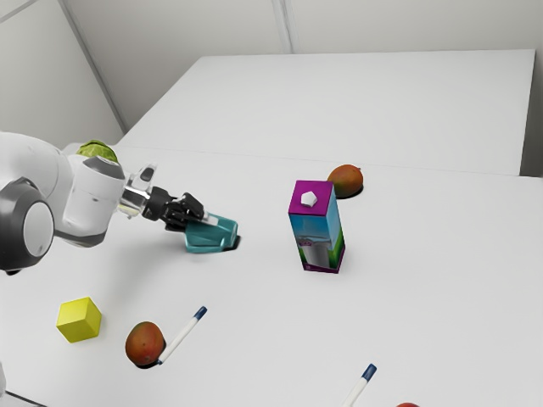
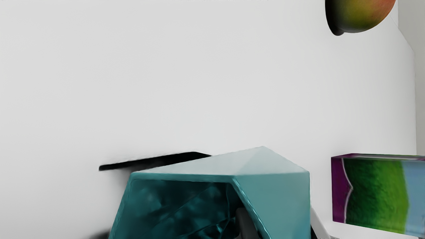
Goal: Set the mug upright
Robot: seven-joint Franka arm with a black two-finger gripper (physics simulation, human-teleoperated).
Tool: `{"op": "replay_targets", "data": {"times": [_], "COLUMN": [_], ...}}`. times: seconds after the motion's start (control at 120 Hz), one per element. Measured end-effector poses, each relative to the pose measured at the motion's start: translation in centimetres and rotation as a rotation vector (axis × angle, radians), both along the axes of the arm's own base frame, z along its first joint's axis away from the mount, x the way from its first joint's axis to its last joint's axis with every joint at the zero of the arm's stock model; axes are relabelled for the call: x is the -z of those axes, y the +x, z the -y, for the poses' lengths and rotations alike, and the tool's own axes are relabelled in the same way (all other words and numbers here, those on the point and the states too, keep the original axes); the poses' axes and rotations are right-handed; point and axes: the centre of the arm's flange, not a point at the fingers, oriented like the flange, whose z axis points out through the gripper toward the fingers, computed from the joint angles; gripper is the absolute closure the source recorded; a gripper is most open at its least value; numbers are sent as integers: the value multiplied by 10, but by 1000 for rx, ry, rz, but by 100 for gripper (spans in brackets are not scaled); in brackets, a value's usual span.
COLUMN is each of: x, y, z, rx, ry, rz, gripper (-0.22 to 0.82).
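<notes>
- One small red rounded thing [image 1: 408, 404], cut off by the exterior view's bottom edge. Clock read on that view, centred on the mug, 12 at its top: between 4 and 5 o'clock. Listed outward from the exterior camera.
- White marker pen with dark blue cap [image 1: 360, 387], also cut off by that edge, near 4:30.
- Red-green mango [image 1: 144, 342], 7 o'clock.
- Second white pen, blue-capped [image 1: 181, 337], about 6:30. Lies just beside that mango, cap pointing toward 1; contact uncertain.
- Yellow cube [image 1: 78, 320], 8 o'clock.
- Tall box-shaped carton, purple top, blue and green sides, white cap [image 1: 316, 227]. Upright, 3 o'clock.
- Teal faceted mug [image 1: 209, 238], at clock centre. Down on its side on the white table [image 1: 254, 339]; not upright. Wrist view: open mouth toward the hand.
- Black gripper [image 1: 197, 219], at the mug, on its 10 o'clock side. Wrist view: a dark part of it inside the mug's mouth. How far open, and whether it has hold of the mug: cannot tell.
- White arm with grey joints [image 1: 93, 193], coming in from about 9 to 10 o'clock.
- Orange-red mango [image 1: 345, 180], just past 2 o'clock, behind the carton.
- Green leafy-looking round thing [image 1: 97, 151], 10 o'clock, partly hidden by the arm.
- Pale grey wall [image 1: 382, 25], 12 to 1 o'clock, beyond the table.
</notes>
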Motion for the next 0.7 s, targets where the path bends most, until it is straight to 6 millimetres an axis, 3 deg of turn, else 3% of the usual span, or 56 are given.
{"op": "replay_targets", "data": {"times": [0.167, 0.267, 0.4, 0.508, 0.7], "x": [-25, -61, -109, -118, -119], "y": [2, 3, 4, -3, -24], "z": [5, 16, 50, 68, 85], "rx": [19, 47, 171, 274, 417], "ry": [6, 18, 152, 329, 631], "rz": [49, 114, 168, 151, 95], "gripper": [72, 74, 76, 77, 77]}}
